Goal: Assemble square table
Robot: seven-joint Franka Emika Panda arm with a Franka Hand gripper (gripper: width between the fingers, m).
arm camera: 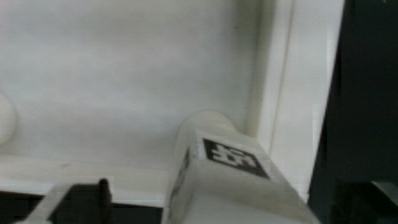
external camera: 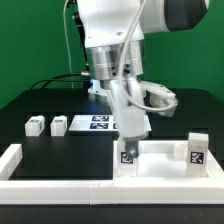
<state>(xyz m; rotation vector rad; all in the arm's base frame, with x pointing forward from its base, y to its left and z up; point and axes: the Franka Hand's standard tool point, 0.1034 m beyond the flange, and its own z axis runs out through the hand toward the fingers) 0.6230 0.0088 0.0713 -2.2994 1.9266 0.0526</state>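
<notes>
Judged midway. Seeing one short white tagged leg [external camera: 196, 150] upright at right corner of the near white ribbed square slab [external camera: 158, 158], second leg [external camera: 128, 155] under the two-finger gripper [external camera: 130, 136], grip opening to release it. Leaving two loose legs [external camera: 35, 125] far left.

The exterior camera is facing the white slab [external camera: 160, 160] [arm camera: 125, 80] across the black tabletop [external camera: 60, 150], slightly raised, mid-range; the wrist camera is looking closely onto that slab, sharing one tagged leg [external camera: 128, 153] [arm camera: 222, 165].

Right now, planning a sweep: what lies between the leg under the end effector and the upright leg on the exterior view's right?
The square table's white slab spans that stretch, as the exterior view shows.
</notes>
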